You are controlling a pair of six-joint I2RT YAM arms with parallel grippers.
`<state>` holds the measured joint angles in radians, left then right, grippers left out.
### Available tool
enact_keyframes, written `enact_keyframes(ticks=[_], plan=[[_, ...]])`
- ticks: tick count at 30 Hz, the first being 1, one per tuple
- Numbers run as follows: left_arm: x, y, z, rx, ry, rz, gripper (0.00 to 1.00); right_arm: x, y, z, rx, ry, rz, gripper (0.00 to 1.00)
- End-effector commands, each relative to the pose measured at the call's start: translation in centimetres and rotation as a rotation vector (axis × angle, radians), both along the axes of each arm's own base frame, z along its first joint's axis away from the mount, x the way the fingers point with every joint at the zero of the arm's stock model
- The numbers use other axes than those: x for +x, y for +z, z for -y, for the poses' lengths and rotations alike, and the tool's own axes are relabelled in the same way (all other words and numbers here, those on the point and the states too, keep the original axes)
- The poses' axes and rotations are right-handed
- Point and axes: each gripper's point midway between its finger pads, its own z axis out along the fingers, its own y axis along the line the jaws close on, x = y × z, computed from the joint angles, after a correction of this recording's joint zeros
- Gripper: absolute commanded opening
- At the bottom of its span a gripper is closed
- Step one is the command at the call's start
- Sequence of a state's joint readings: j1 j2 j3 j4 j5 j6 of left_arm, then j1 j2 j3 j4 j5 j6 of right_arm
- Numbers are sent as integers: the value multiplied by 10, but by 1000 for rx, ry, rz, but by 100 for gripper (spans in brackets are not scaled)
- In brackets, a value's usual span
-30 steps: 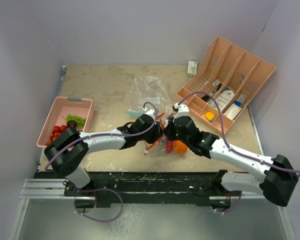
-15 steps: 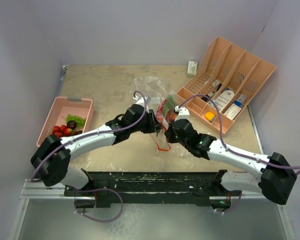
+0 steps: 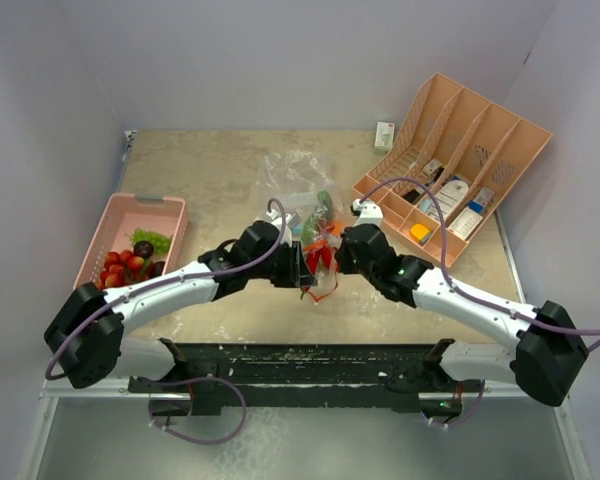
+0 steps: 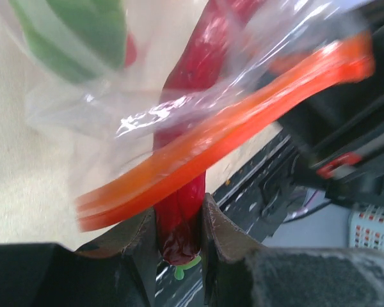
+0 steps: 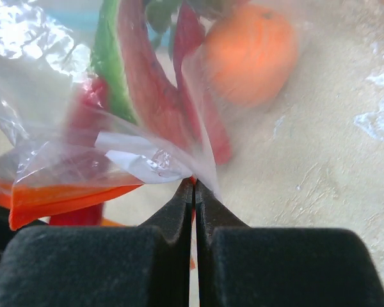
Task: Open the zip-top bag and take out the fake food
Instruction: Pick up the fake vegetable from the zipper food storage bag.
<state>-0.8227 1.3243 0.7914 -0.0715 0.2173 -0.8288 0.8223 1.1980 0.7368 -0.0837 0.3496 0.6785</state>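
Zip-top bag (image 3: 302, 190) of clear plastic with orange seal strip (image 4: 243, 128), held over mid-table between both pincers. Underneath, worn beige tabletop (image 3: 200, 170); around it, pale lilac walls (image 3: 280, 60). Far left, pink plastic basket (image 3: 140, 200) with red tomatoes (image 3: 113, 268), dark plum (image 3: 143, 248) and green leaf (image 3: 155, 240). Left gripper (image 4: 179, 224) narrowly parted, clamped on the end of a red plastic chili (image 4: 185, 160) just below the strip. Right gripper (image 5: 193, 188) fully closed, pinching a fold of bag film; watermelon slice (image 5: 131, 77) and round orange fruit (image 5: 249, 54) behind the film. Far right, peach divided organiser (image 3: 500, 125) holding white bottles and boxes (image 3: 450, 195).
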Motion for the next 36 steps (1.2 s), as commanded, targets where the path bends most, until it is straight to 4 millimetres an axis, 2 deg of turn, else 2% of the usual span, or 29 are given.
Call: enact_keyframes(ticks=[1, 6, 11, 14, 18, 24, 26, 28, 30, 33, 36], plan=[[-27, -22, -6, 59, -135, -74, 15, 18, 40, -5, 17, 4, 91, 0], [-38, -27, -15, 120, -197, -97, 13, 25, 46, -7, 12, -2, 111, 0], [-52, -36, -38, 213, -219, -118, 14, 37, 42, 7, -4, -38, 109, 0], [-65, -37, -44, 198, -227, -148, 14, 47, 40, 17, -3, -67, 103, 0], [-84, -43, -53, 218, -289, -199, 13, 56, 40, 16, 10, -67, 100, 0], [-103, -23, -56, 180, -415, -173, 4, 63, 32, 11, 2, -57, 81, 0], [-106, 2, -52, 109, -467, -94, 2, 65, 27, 14, -7, -65, 73, 0], [-94, 35, -46, 33, -417, 23, 3, 64, 24, 16, -9, -66, 72, 0], [-73, 59, -51, 54, -299, 115, 5, 63, 23, 17, -4, -65, 69, 0], [-28, 74, -79, 197, -9, 192, 3, 59, 20, 17, 11, -62, 62, 0], [14, 94, -117, 275, 316, 291, 2, 55, 18, 18, 14, -55, 57, 0]])
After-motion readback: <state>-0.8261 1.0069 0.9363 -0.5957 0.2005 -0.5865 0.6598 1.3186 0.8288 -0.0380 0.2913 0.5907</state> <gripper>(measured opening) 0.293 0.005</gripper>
